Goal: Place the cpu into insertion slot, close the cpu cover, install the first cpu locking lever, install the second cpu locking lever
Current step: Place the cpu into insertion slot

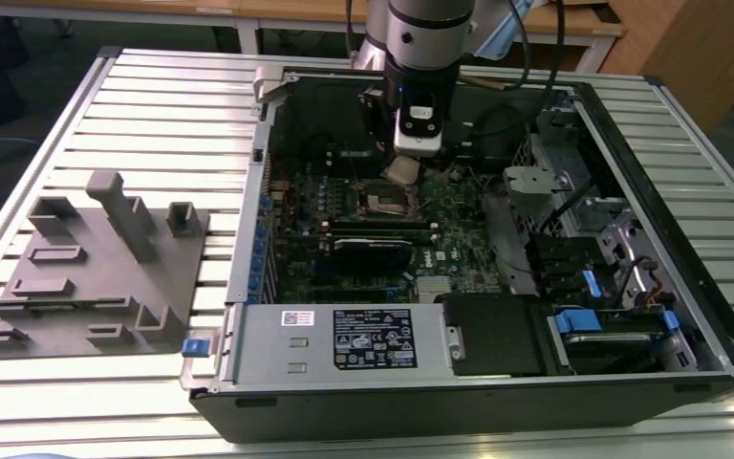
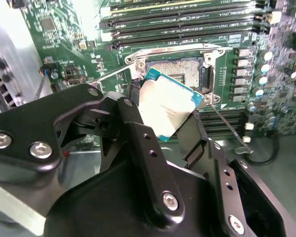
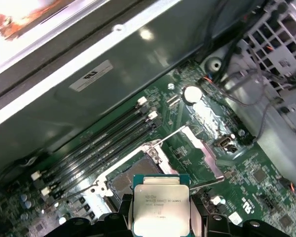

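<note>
Exterior view high over computer case [image 1: 469, 406], both wrist views close above insertion slot [image 2: 176, 69] [image 3: 129, 172]

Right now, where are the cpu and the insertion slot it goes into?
cpu [image 2: 166, 105], second wrist view, middle of its silvery top.
insertion slot [image 2: 177, 68], second wrist view, its bare centre above the chip.

Nothing legible anywhere. Faint lines of print across the cpu [image 3: 161, 201] top, too small to read. Pale sticker [image 3: 91, 75] on the case wall [image 3: 177, 54] beyond the cpu, blurred. Black-and-white label [image 1: 374, 338] on the silver housing [image 1: 271, 349] well apart from the cpu, unreadable.
</note>
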Available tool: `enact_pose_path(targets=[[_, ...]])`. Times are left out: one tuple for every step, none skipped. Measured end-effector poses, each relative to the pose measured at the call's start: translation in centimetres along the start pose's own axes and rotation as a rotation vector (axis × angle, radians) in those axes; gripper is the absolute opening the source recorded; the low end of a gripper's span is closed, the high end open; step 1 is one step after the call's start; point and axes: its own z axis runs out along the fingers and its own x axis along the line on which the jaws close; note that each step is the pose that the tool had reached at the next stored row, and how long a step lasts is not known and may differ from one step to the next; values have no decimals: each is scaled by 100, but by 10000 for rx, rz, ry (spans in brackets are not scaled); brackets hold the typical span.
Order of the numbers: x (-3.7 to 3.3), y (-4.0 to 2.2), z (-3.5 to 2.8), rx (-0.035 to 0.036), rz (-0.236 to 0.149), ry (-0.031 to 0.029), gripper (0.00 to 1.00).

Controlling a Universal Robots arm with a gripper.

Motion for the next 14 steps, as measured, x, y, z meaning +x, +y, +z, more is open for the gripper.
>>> enact_pose_path(targets=[[0, 0, 1, 3, 179, -17, 54], [0, 0, 2, 5, 358, -34, 54], [0, 0, 3, 7, 537, -51, 54], [0, 0, 4, 10, 717, -68, 54], [0, 0, 5, 12, 895, -85, 54], [0, -1, 6, 14, 1091, -103, 54], [0, -1, 7, 17, 1270, -120, 54], [0, -1, 8, 22, 1638, -155, 54], [0, -1, 9, 24, 1818, -172, 54], [0, -1, 9, 27, 1992, -189, 54], [0, -1, 9, 27, 2042, -193, 54], [0, -1, 9, 27, 2042, -193, 54], [0, -1, 9, 28, 2044, -194, 54], [0, -1, 10, 27, 2044, -194, 54]])
